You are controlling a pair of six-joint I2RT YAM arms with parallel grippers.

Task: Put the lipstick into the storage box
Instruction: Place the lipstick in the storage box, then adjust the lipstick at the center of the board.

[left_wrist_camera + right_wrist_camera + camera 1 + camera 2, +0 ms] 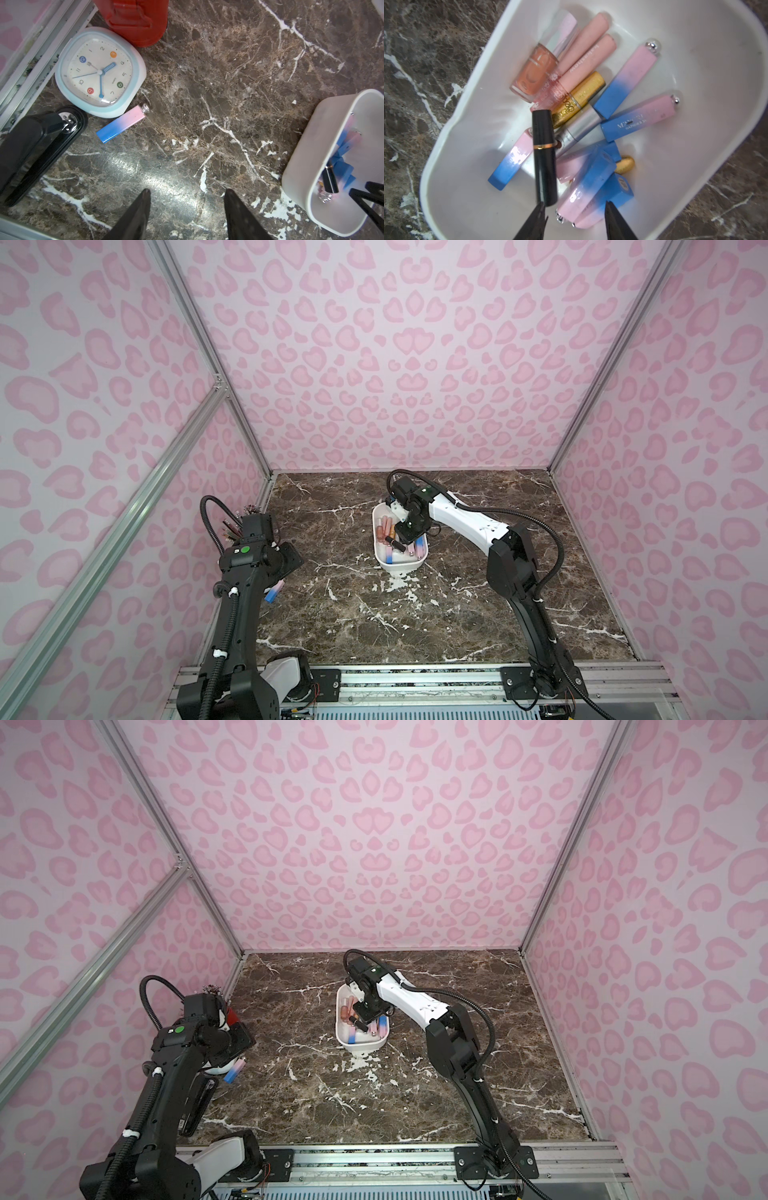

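The storage box (695, 62), a white tub, stands mid-table in both top views (399, 566) (359, 1046) and holds several pink-blue, pink and gold tubes. A black lipstick (545, 162) with a gold band lies on top of them, also seen in a top view (395, 542). My right gripper (575, 204) hangs open just over the box, one fingertip beside the black lipstick's end, nothing between its fingers. A pink-blue lipstick (121, 124) lies on the marble at the left (274, 591). My left gripper (187, 191) is open and empty, above bare marble a little short of that lipstick.
A pale blue clock (97, 72) lies face up beside the loose lipstick. A red pencil cup (135, 20) stands behind it by the left wall rail. A black glossy object (41, 145) lies next to the clock. The box's outer wall (307, 166) shows in the left wrist view.
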